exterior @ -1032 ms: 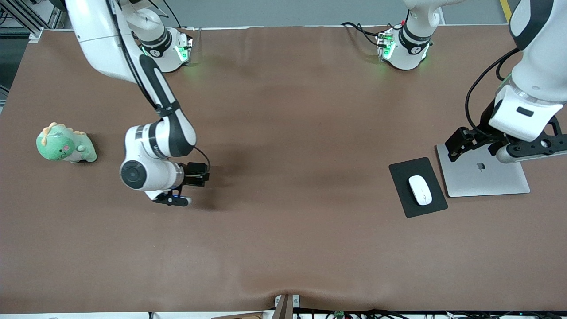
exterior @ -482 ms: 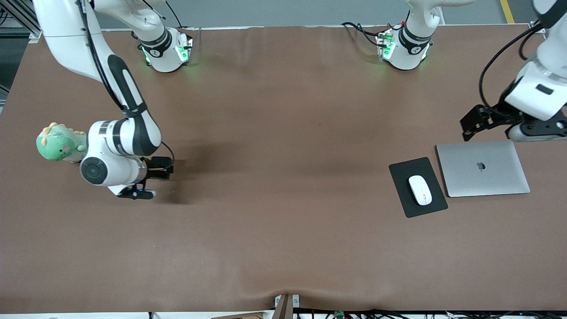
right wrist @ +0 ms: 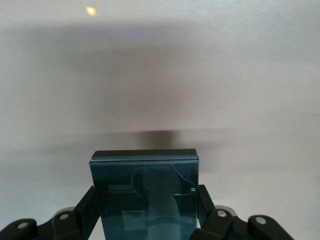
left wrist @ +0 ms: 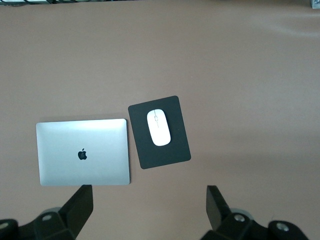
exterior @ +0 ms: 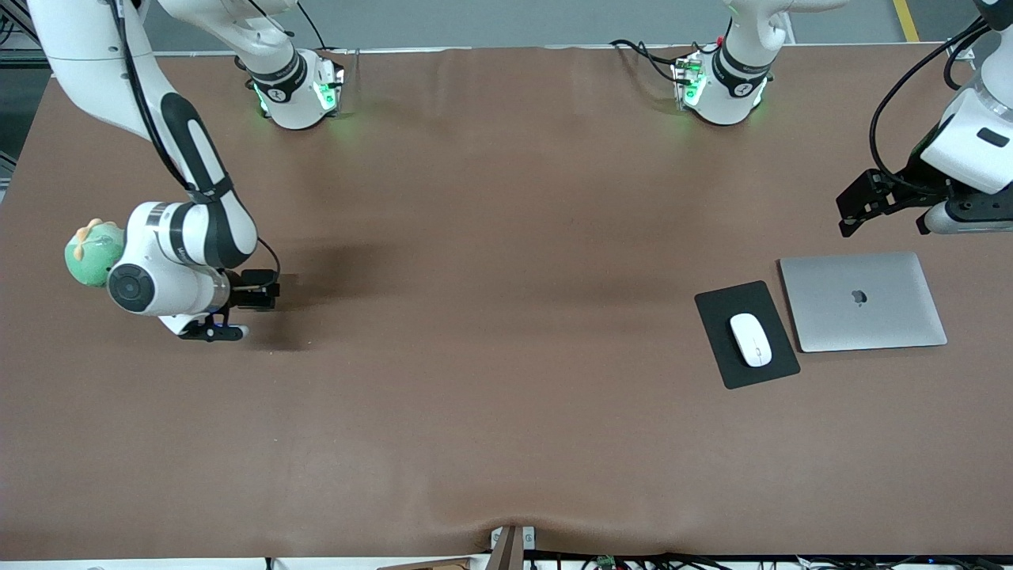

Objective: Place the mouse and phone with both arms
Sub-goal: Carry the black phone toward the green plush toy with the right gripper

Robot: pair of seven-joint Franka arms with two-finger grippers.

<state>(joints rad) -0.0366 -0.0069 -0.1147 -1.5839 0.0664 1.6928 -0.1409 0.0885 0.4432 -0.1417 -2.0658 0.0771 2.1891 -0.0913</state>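
The white mouse (exterior: pixel 750 339) lies on a black mouse pad (exterior: pixel 732 313) toward the left arm's end of the table; it also shows in the left wrist view (left wrist: pixel 158 127). My left gripper (exterior: pixel 969 215) is open and empty, up over bare table beside the laptop, on the side toward the robot bases; its fingers (left wrist: pixel 80 205) stand wide apart. My right gripper (exterior: pixel 207 331) hangs low over the table beside the plush toy. It (right wrist: pixel 146 202) is shut on the black phone (right wrist: pixel 145 180), held by its long edges. The phone is hidden in the front view.
A closed silver laptop (exterior: pixel 863 301) lies beside the mouse pad, and shows in the left wrist view (left wrist: pixel 82 152). A green plush dinosaur (exterior: pixel 87 257) sits at the right arm's end, partly hidden by the right arm. The brown table cover (exterior: pixel 506 356) stretches between them.
My right arm has swung with the phone toward its own end of the table, up to the plush toy. My left gripper has drawn back from over the laptop toward the bases.
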